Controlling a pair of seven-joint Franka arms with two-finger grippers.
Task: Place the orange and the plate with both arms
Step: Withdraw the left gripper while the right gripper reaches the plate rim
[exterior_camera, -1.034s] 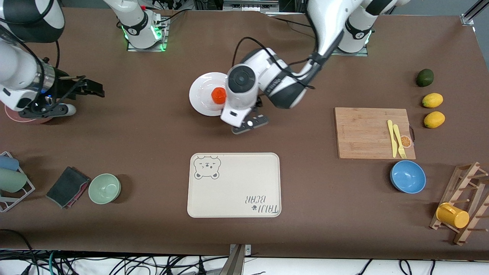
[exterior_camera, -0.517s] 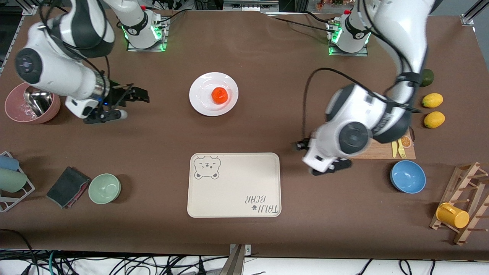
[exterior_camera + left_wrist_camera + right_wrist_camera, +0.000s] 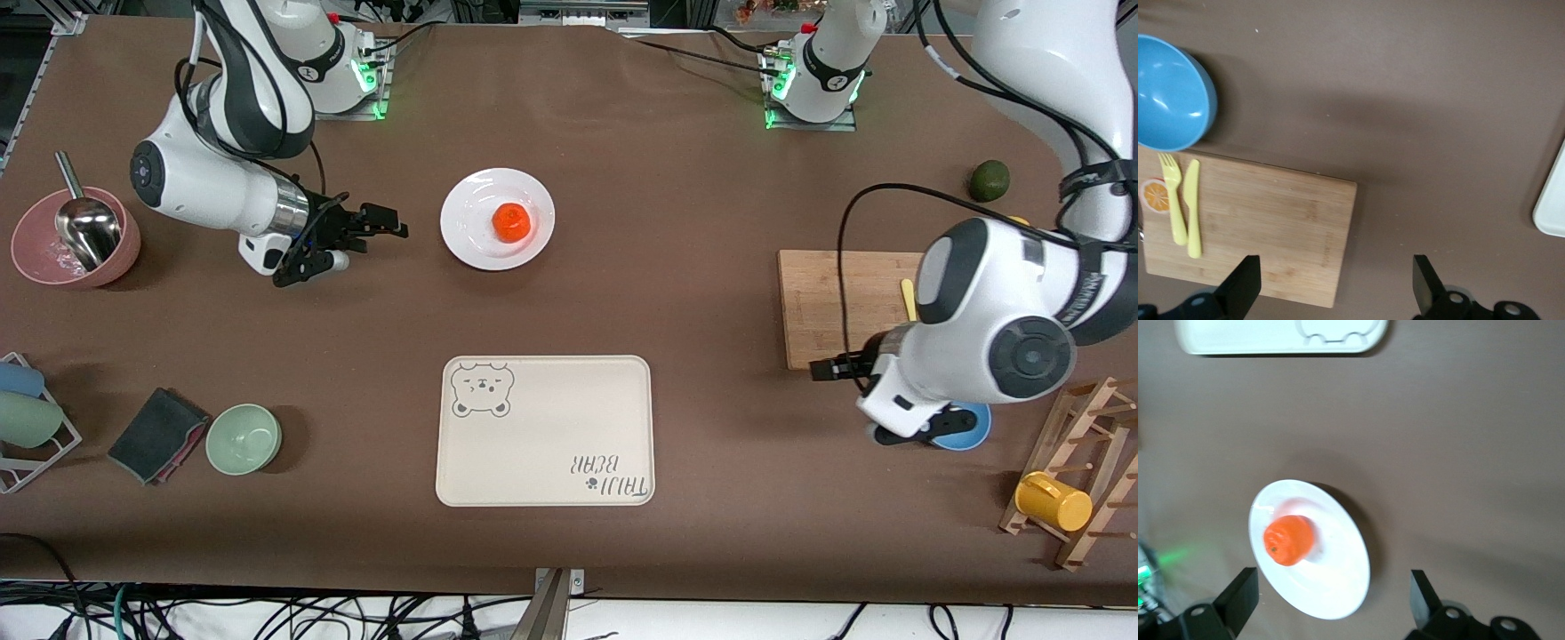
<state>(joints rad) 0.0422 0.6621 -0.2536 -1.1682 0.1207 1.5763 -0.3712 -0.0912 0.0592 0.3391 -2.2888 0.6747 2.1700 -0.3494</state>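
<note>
On the tabletop (image 3: 711, 222), the plate (image 3: 471, 240) carries the orange (image 3: 510, 221). Right gripper (image 3: 378, 227) hovers beside it, jaws apart; left gripper (image 3: 831, 367) waits over the cutting board's (image 3: 836, 302) edge, jaws apart. Lifting the plate tilted could roll the orange off.

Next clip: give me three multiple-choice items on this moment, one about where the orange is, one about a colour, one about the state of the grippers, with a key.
1. Where is the orange?
A. on the cutting board
B. on the plate
C. in the green bowl

2. What colour is the bowl beside the cutting board?
A. blue
B. red
C. white

3. How are the left gripper and right gripper?
A. both shut on the plate
B. left shut on the orange
C. both open, holding nothing

Key: 1 B, the orange rests on the white plate; 2 A, the left wrist view shows it blue; 3 C, each wrist view shows fingers wide apart with nothing between them.
</note>
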